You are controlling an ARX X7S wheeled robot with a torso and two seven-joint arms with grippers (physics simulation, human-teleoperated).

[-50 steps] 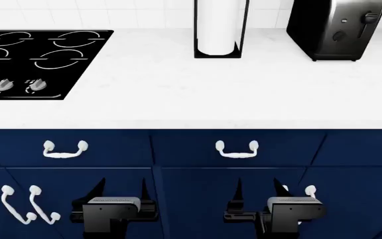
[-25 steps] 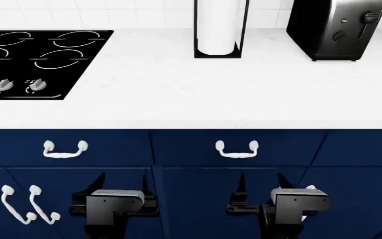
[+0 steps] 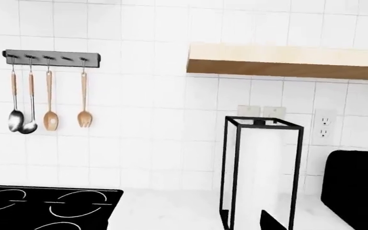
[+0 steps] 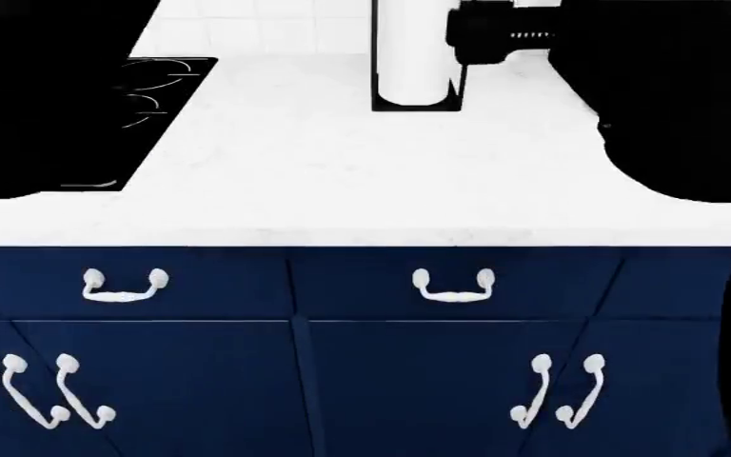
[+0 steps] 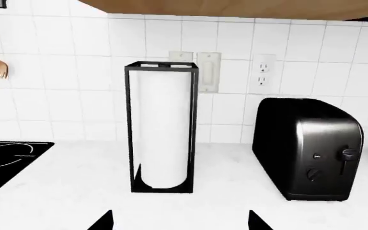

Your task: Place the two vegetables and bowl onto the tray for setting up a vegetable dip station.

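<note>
The two vegetables and the tray are out of view in every frame; only the edge of the bowl shows, beside the toaster. My right gripper [image 5: 178,223] is open: only its two dark fingertips [image 5: 105,221] show, wide apart, over bare white counter in front of the paper towel holder. Of my left gripper [image 3: 187,226] a single fingertip [image 3: 270,223] shows far off to one side, so it stands open and holds nothing. In the head view both arms are raised close to the camera as large black shapes, left arm [image 4: 35,95] and right arm [image 4: 683,95].
A black-framed paper towel holder [image 5: 161,124] stands at the back of the white counter [image 4: 365,171], with a black toaster [image 5: 305,153] to its right and a black stovetop [image 3: 43,208] to its left. Utensils [image 3: 43,105] hang on the tiled wall. Blue cabinets [image 4: 365,352] lie below.
Both arms have risen from in front of the cabinet doors to up near the head camera. They now cover most of the stovetop and the toaster in the head view.
</note>
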